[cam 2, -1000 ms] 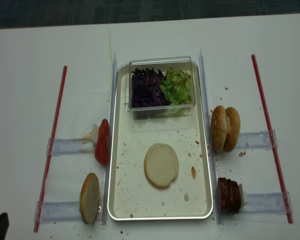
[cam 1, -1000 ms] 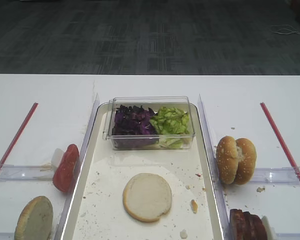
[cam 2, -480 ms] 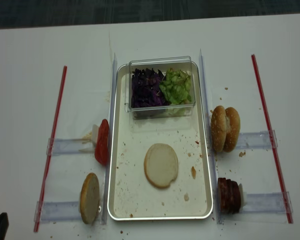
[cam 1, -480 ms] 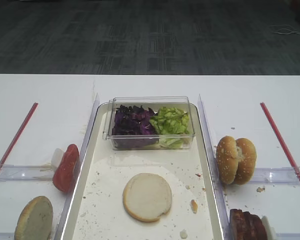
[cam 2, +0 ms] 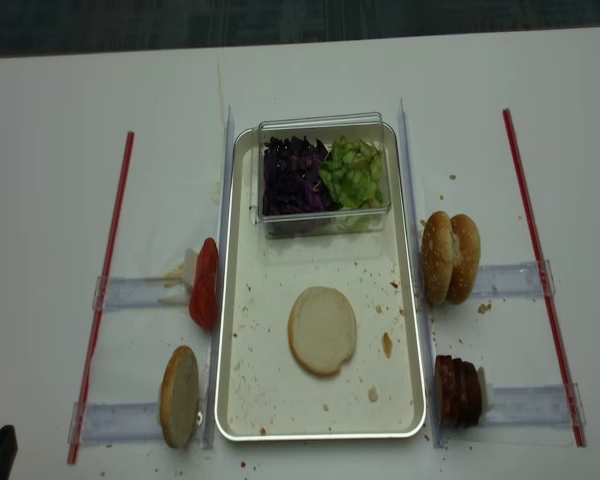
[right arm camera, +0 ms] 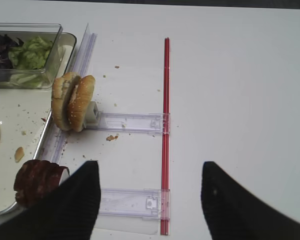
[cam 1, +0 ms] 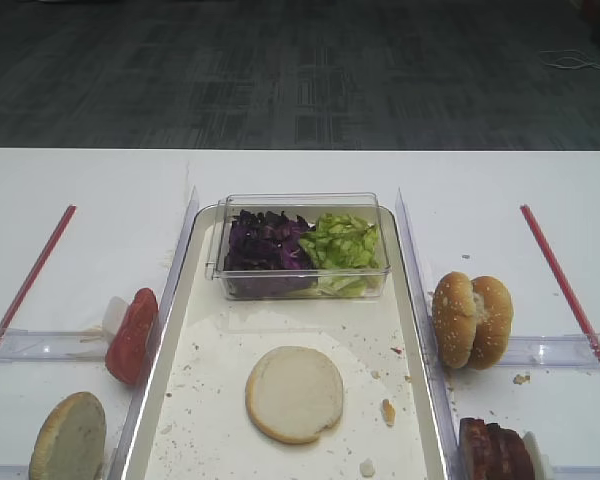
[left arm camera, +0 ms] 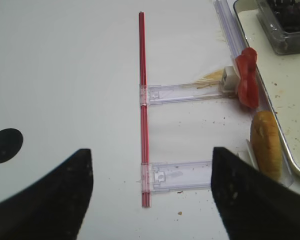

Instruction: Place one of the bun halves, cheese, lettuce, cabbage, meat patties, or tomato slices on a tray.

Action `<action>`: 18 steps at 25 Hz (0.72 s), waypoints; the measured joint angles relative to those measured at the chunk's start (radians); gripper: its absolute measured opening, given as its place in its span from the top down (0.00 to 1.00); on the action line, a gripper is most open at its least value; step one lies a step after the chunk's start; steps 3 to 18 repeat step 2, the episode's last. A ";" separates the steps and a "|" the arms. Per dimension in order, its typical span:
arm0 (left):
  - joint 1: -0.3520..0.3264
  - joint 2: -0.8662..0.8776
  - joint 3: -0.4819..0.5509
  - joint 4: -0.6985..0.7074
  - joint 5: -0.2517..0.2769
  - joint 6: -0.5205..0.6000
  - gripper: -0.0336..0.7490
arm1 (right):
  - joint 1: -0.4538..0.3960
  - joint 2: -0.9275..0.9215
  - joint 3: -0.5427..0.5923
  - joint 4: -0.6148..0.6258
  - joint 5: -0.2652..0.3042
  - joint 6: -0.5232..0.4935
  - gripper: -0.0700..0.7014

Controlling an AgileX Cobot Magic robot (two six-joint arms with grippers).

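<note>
A flat bun half (cam 1: 294,393) (cam 2: 322,330) lies cut face up on the long tray (cam 1: 310,320) (cam 2: 280,395). Another bun half (cam 2: 179,396) (left arm camera: 265,145) stands on edge left of the tray, with tomato slices (cam 2: 205,283) (left arm camera: 247,77) beyond it. Meat patties (cam 2: 458,389) (right arm camera: 37,181) stand on edge right of the tray. Cabbage (cam 2: 292,177) and lettuce (cam 2: 352,173) fill a clear tub at the tray's far end. Cheese is out of view. My left gripper (left arm camera: 150,152) and my right gripper (right arm camera: 149,164) hang open over bare table, holding nothing.
Sesame-seeded bun halves (cam 2: 451,257) (right arm camera: 72,101) stand right of the tray. Red strips (cam 2: 105,280) (cam 2: 540,270) and clear plastic rails (left arm camera: 185,175) (right arm camera: 132,202) lie on the white table either side. Crumbs dot the tray floor.
</note>
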 joint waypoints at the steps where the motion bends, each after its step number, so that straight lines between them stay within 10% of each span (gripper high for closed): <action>1: 0.000 0.000 0.000 0.000 0.000 0.000 0.33 | 0.000 0.000 0.000 0.000 0.000 0.000 0.29; 18: 0.000 0.000 0.000 0.000 0.000 0.000 0.33 | 0.000 0.000 0.000 0.000 0.000 0.000 0.29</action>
